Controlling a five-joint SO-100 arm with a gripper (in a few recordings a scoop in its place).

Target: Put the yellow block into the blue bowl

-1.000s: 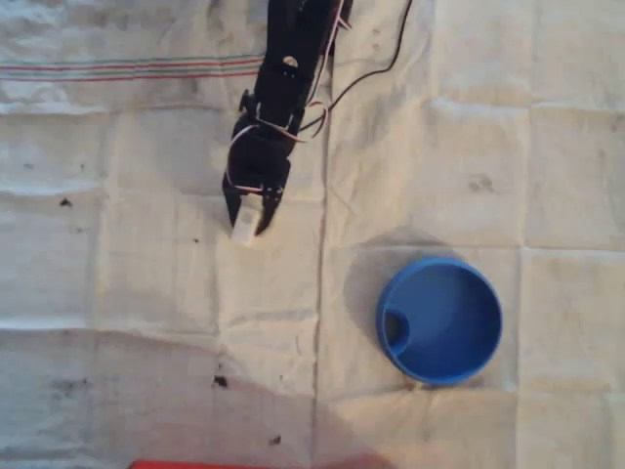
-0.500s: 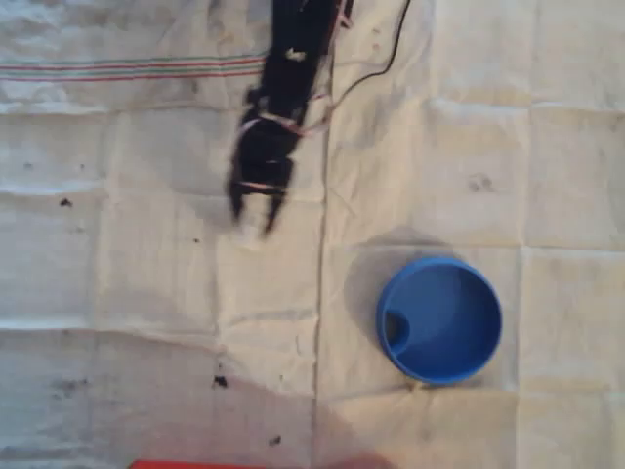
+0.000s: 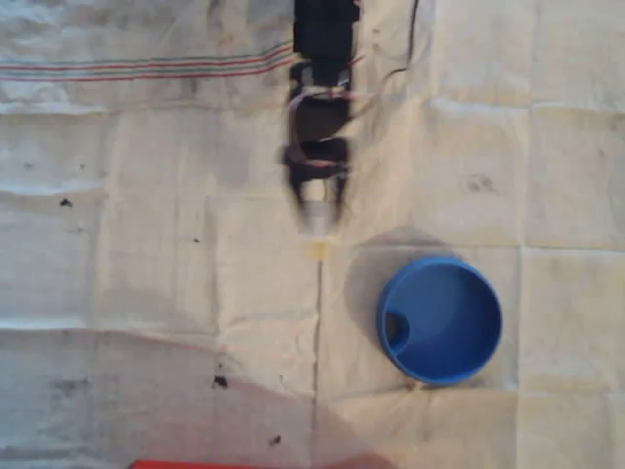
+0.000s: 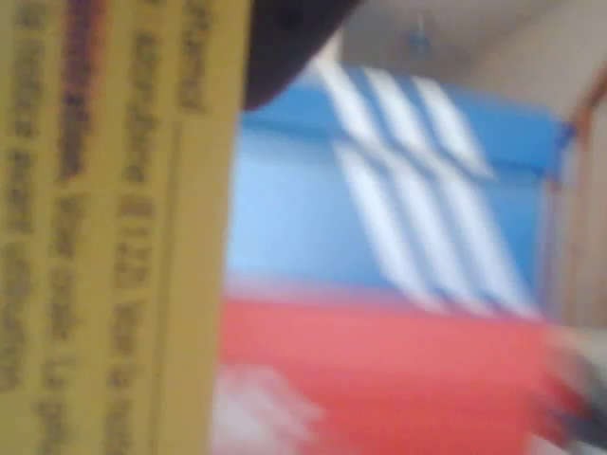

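Moved: arm and block have swung right since a second ago, from the cloth's left-centre toward the bowl.
Block: block (image 3: pixel 318 219) sits pale between the fingertips, above and left of the bowl in the overhead view (blurred by motion); in the wrist view its yellow printed face (image 4: pixel 104 227) covers the left side.
Gripper: gripper (image 3: pixel 318 207) is closed around the block, pointing down the picture.
Bowl: blue bowl (image 3: pixel 439 319) rests on the cloth at lower right, apart from the block.
Cloth: creased white cloth (image 3: pixel 146 293), striped near the top.
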